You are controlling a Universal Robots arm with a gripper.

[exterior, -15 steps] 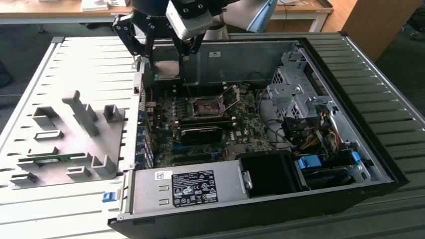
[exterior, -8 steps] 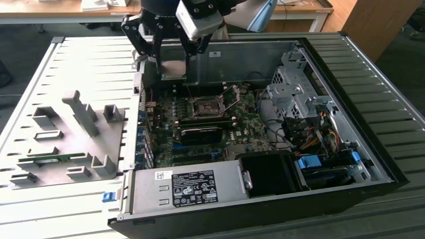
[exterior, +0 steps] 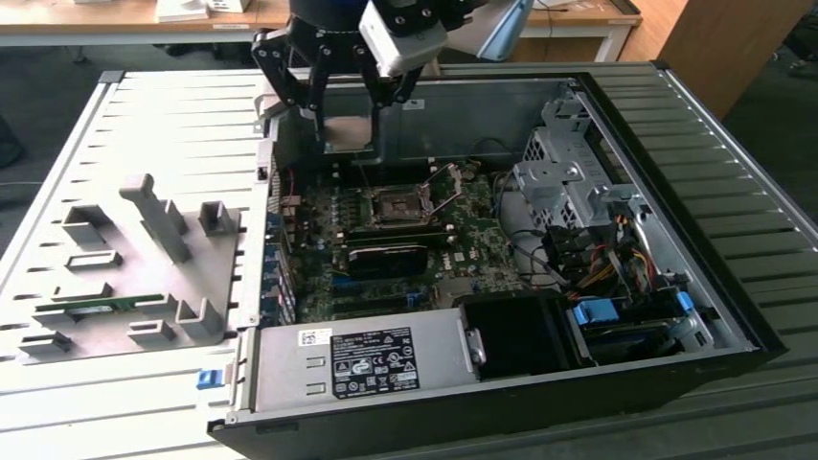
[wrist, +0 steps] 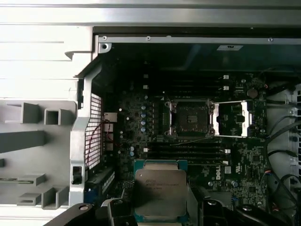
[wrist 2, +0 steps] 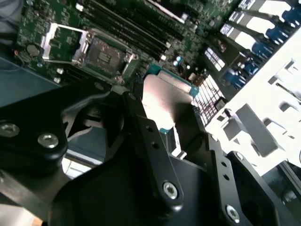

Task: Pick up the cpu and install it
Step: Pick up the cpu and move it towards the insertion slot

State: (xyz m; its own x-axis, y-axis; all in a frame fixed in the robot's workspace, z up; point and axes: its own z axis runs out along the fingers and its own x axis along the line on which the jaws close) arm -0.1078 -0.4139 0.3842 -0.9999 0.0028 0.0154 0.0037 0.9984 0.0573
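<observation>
- Jaws clamped on the cpu (exterior: 347, 132), one finger on each opposite edge. So the gripper (exterior: 348, 136) has the chip, hanging flat with its silver top up.
- Right now the chip sits above the back end of the open computer case (exterior: 715, 192), short of the socket (exterior: 390, 203) and well clear of the motherboard (exterior: 492, 244).
- We reckon the step in hand is carrying it over the socket. The first wrist view helps here: the cpu (wrist: 160, 190) and socket (wrist: 190, 117) both look square to the frame, so we'd keep that alignment and stay level.
- The load plate (wrist: 244, 117) looks flipped open beside the socket, so we'd say the way down is free. We'd go gently though, since a tilted chip could land crooked.
- Hard to see: the chip's underside is hidden, and we can't make out any corner mark or notch.
- In the second wrist view the fingers (wrist 2: 146, 136) cover part of the cpu (wrist 2: 164, 101), so how deep the grip goes is unclear.
- Socket contacts are just a dark patch to us.
</observation>
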